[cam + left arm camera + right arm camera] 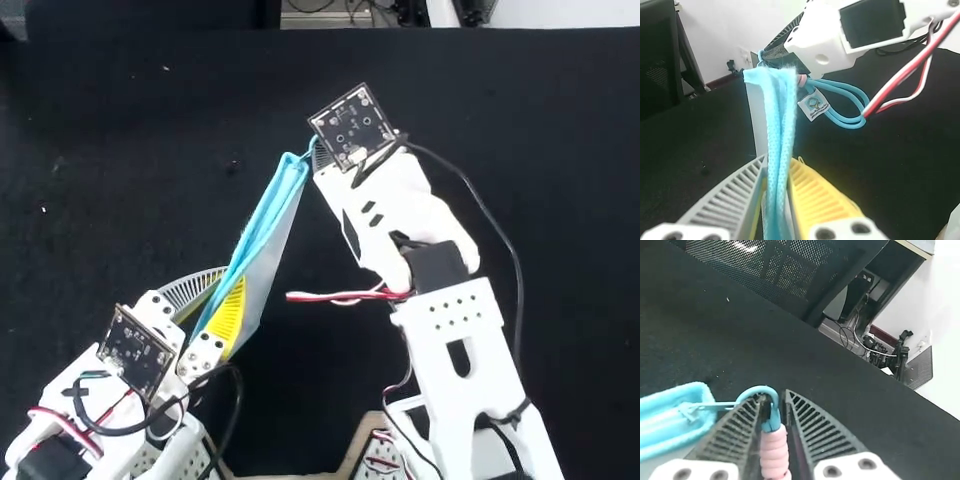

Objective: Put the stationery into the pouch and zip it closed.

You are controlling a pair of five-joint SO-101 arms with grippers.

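High view: pouch (262,243) hangs taut between the arms. Left gripper (780,165) has its jaws clamped on the pouch's near end. Right gripper (773,402) has its jaws clamped on the zip pull (771,422) at the pouch's far end. Zip judged closed or nearly so; only release remains.

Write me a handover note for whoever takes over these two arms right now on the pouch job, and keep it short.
Left gripper: shut on one end of the pouch, across its blue zip edge.
Right gripper: shut on the zip pull at the pouch's other end.
Pouch: held stretched between the two arms, above the black table.
Done: the zip looks closed along the edge, with the slider at the right gripper's end. What is inside is hidden.
Left: check that the zip is fully shut, then probably set the pouch down and release.
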